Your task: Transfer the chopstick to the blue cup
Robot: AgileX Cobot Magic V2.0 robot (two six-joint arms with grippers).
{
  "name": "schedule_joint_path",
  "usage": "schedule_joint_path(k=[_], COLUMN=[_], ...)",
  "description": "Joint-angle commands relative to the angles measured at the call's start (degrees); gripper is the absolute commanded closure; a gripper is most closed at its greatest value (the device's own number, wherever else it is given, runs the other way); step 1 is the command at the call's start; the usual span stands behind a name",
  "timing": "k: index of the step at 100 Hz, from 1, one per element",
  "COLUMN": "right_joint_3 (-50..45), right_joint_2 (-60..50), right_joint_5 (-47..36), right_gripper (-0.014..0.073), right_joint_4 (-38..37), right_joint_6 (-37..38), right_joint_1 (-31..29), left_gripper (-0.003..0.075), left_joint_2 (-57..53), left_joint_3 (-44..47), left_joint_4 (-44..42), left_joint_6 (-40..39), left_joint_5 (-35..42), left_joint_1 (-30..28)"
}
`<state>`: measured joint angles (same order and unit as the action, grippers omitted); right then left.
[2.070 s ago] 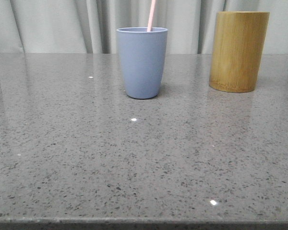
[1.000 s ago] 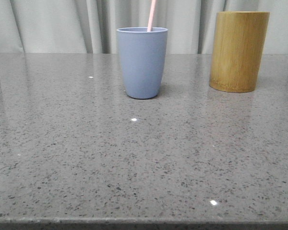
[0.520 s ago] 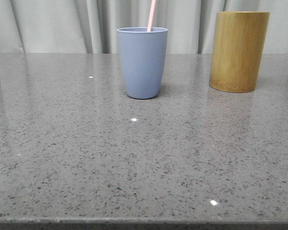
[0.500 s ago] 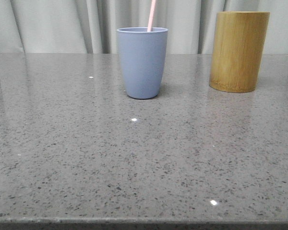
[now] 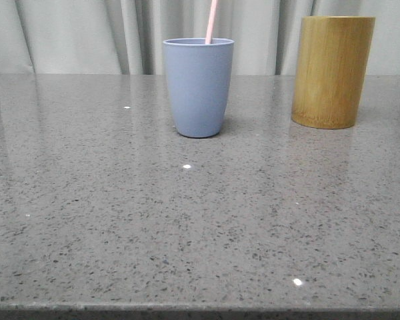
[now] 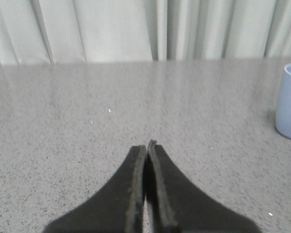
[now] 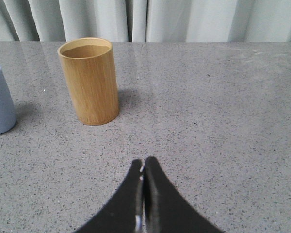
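Grippers (image 6: 146, 148) (image 7: 144, 165) seemingly closed, above table (image 5: 187, 220).

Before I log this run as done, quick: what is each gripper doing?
Left gripper: closed, holding nothing.
Right gripper: closed, holding nothing.
The chopstick stands in the blue cup.

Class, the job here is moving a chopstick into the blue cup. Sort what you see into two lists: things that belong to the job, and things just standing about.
Part of the job:
- chopstick, standing in the cup
- blue cup

Just standing about:
- wooden holder, apart from the cup
- grey table
- curtain behind
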<state>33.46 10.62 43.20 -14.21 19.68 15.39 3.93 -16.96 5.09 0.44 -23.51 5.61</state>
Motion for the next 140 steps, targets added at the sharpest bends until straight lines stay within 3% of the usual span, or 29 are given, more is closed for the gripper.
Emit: schedule_joint_path(k=[1, 21, 44, 140], right_joint_3=[1.27, 1.27, 1.27, 1.27], right_joint_2=[0.63, 0.63, 0.63, 0.63], right_joint_5=[-3.76, -3.69, -3.7, -3.7], right_gripper=[0.0661, 0.0661, 0.0661, 0.0661], right_joint_4=[-0.98, -0.98, -0.98, -0.98], right_joint_6=[-0.36, -0.36, -0.36, -0.36], right_joint_1=[-0.46, -0.46, -0.46, -0.46], left_gripper=[0.0739, 0.0739, 0.0739, 0.0739], left_joint_2=[-2.89, -6.06, -6.06, -6.06], left_joint_3=[3.73, 13.56, 17.49, 17.61], left_joint_4=[0.23, 0.01, -0.32, -0.79], left_joint_6=[-0.44, -0.44, -0.44, -0.44], left_joint_5=[9.19, 16.08, 23.51, 23.51], left_joint_1=[-0.34, -0.34, -0.34, -0.34])
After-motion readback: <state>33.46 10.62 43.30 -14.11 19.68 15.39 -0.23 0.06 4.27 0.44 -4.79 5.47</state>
